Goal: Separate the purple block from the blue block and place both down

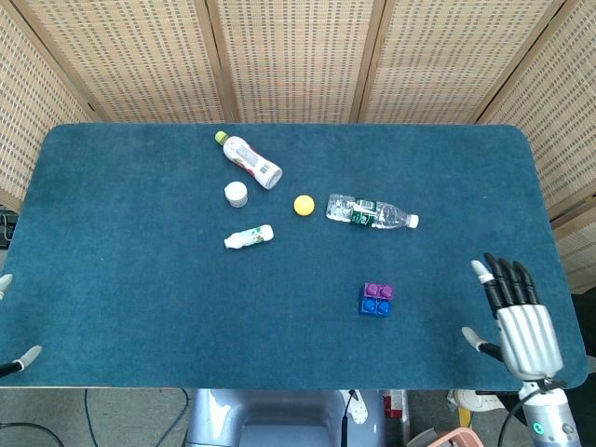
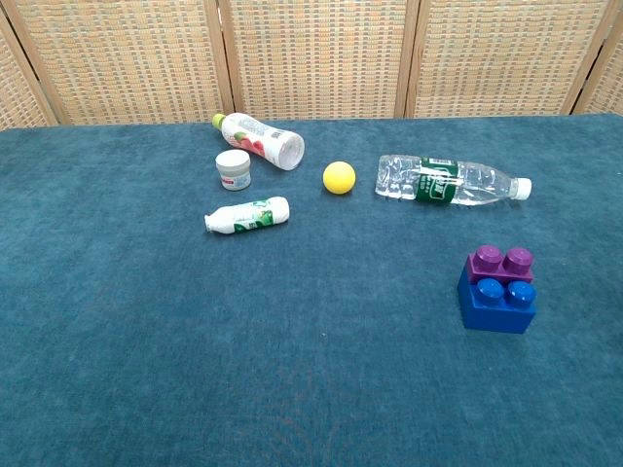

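A small purple block [image 1: 378, 291] [image 2: 500, 262] sits stacked on the back half of a larger blue block [image 1: 374, 305] [image 2: 496, 305], right of the table's middle near the front. My right hand [image 1: 517, 313] hovers open at the front right corner, fingers spread, well to the right of the blocks and apart from them. Of my left hand only two fingertips [image 1: 22, 357] show at the far left edge in the head view, far from the blocks. The chest view shows neither hand.
On the blue table [image 1: 140, 307] lie a clear water bottle [image 1: 371, 212], a yellow ball [image 1: 304, 205], a white bottle with a green cap [image 1: 250, 160], a small white jar [image 1: 237, 194] and a small white bottle [image 1: 249, 237].
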